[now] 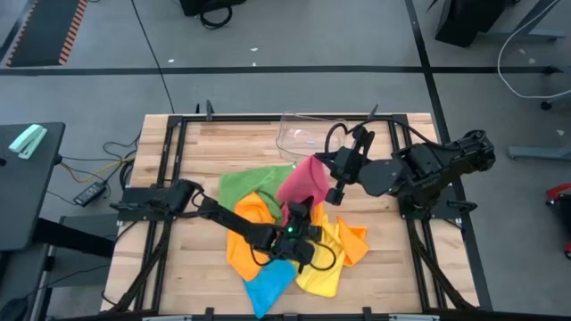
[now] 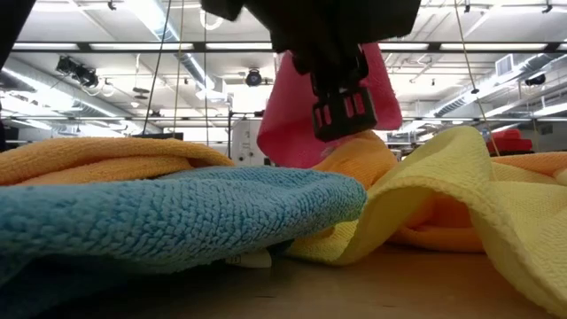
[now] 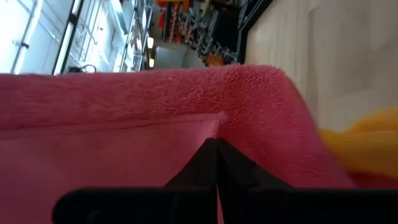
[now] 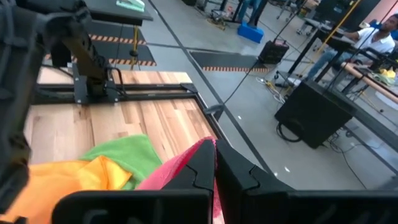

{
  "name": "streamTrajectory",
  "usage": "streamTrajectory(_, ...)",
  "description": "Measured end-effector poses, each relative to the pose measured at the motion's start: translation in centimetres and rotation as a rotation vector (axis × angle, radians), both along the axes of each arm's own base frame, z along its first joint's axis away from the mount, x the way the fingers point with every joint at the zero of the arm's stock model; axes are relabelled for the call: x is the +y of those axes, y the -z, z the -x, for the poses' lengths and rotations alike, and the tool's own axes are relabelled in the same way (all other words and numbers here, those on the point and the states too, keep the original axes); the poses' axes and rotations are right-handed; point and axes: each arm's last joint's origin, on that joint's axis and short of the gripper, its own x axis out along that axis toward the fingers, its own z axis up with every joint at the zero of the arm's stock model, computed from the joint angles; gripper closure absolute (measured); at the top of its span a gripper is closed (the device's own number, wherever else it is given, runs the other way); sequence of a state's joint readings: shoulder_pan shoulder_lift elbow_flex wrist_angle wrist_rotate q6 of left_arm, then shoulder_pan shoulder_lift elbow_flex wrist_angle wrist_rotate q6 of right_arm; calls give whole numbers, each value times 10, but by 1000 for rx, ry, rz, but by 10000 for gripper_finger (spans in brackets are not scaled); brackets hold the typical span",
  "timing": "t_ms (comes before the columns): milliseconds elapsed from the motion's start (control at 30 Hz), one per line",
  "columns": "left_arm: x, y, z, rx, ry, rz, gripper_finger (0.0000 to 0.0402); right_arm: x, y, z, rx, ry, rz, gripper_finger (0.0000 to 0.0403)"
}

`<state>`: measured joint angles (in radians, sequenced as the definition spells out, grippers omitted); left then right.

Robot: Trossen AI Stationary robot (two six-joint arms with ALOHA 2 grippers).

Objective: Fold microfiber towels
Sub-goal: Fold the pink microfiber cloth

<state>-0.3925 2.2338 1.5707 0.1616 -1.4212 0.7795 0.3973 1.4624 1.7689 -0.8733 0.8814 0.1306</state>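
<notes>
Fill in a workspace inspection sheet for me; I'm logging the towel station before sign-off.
Surface: wooden table, bare around the pile.
Job's things: pink towel lifted off the pile; green towel, orange towel, yellow towel and blue towel heaped, overlapping, unfolded.
Clutter: clear plastic tray at the table's far edge.
Grippers: left gripper shut on the pink towel's edge; right gripper shut on the pink towel too, jaws together.
Cables: black cables on the floor left of the table; another beside the right arm.
Surroundings: grey workshop floor with taped lines; seated person at a bench beyond.
</notes>
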Motion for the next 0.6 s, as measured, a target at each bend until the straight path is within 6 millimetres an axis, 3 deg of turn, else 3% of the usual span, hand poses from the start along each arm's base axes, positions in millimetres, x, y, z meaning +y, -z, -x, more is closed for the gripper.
streamTrajectory(600,-39,-37,24,-66,96,31,399,-1,4,2,25,17,-16,390)
